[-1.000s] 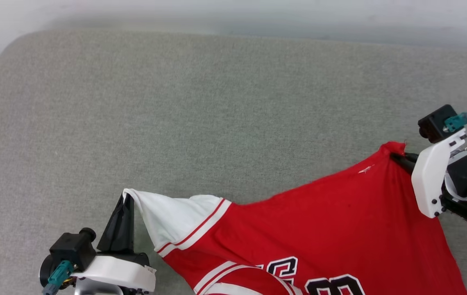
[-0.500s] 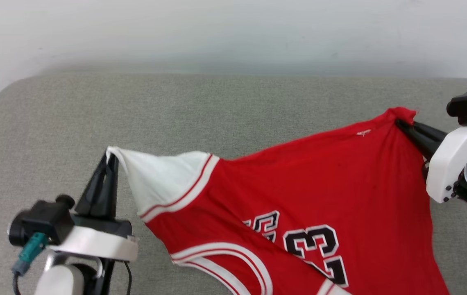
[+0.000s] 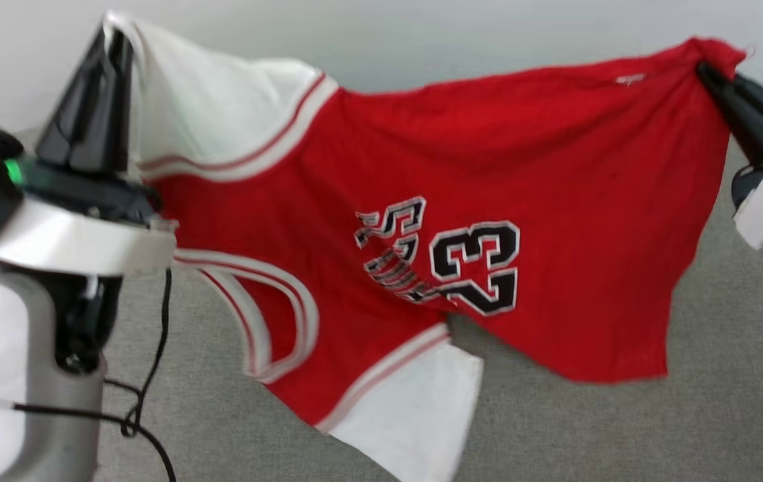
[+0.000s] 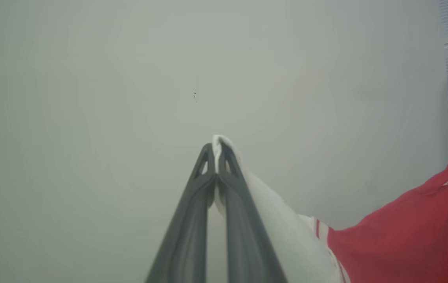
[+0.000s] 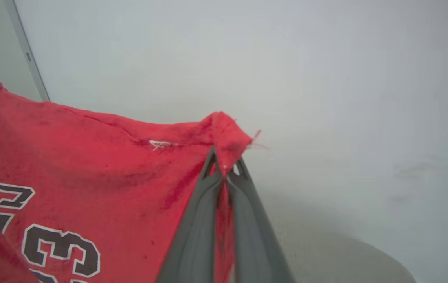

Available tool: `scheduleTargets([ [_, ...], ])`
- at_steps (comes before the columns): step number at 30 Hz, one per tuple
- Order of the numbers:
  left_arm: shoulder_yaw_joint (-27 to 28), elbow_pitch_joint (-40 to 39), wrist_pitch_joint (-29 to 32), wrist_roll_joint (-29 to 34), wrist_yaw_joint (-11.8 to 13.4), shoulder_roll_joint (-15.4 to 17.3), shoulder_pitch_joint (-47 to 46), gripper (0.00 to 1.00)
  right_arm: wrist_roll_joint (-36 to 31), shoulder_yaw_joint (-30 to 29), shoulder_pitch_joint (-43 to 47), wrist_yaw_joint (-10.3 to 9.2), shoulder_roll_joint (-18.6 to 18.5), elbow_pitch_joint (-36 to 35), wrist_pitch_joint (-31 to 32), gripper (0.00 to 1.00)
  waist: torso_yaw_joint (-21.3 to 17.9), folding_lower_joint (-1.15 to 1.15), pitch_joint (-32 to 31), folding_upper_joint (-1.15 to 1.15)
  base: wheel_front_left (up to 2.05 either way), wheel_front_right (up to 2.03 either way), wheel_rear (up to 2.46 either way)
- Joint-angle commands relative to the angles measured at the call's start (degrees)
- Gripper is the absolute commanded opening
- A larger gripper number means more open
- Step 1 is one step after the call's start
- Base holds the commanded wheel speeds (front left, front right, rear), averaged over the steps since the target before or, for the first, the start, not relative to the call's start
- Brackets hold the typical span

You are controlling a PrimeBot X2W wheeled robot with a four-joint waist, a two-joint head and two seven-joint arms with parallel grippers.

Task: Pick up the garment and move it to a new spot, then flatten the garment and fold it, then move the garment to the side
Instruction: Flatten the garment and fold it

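**Stretched aloft, corner to corner**

Left gripper point(image 4: 217, 151) is clenched on a white sleeve tip, and right gripper point(image 5: 224, 167) pinches a red hem corner. Between them the garment point(image 3: 488, 154) hangs spread above the grey pad point(image 3: 723, 415) — probably pulled taut so it lays down flat.

Bare indoor test room, lab-like, not a home. Plain white wall point(image 3: 421, 40) on the far side. Wide grey fabric-covered pad point(image 3: 723, 415) with a rounded corner as work surface. Grey strip point(image 5: 27, 55) running up the wall. Loose black cable point(image 3: 164, 321) near left.
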Motion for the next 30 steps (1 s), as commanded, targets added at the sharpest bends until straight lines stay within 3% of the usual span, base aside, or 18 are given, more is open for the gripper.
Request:
scheduleTargets([
  [1,-0.2,-0.4,0.5,-0.5,0.0,0.6,-2.7,0.00,-0.9,-1.2,-1.0,-0.09,1.1,-0.9,0.4,0.00,-0.1,0.00,0.8,0.00,0.00,0.00,0.00],
  [8,-2.3,0.7,2.7,-2.3,0.0,2.5,-16.4,0.00,-3.9,-6.9,-7.7,-0.09,5.1,-4.6,2.0,0.00,-0.3,0.00,6.0,0.00,0.00,0.00,0.00],
  [15,-4.3,6.2,3.7,-3.7,0.0,3.8,-32.9,0.00,-6.7,-9.4,-19.4,-0.09,7.7,-4.5,4.3,0.00,-0.2,0.00,14.9,0.00,0.00,0.00,0.00],
  [24,-9.4,20.1,2.2,-4.2,0.0,6.3,-57.7,0.00,-11.8,-9.3,-40.8,-0.08,10.0,3.1,5.2,0.00,-0.4,0.00,25.7,0.00,0.00,0.00,0.00],
  [30,-13.5,27.5,0.0,-4.5,0.0,7.4,-72.1,0.00,-15.6,-7.0,-54.8,-0.08,10.3,11.2,3.3,0.00,-0.2,0.00,29.2,0.00,0.00,0.00,0.00],
])
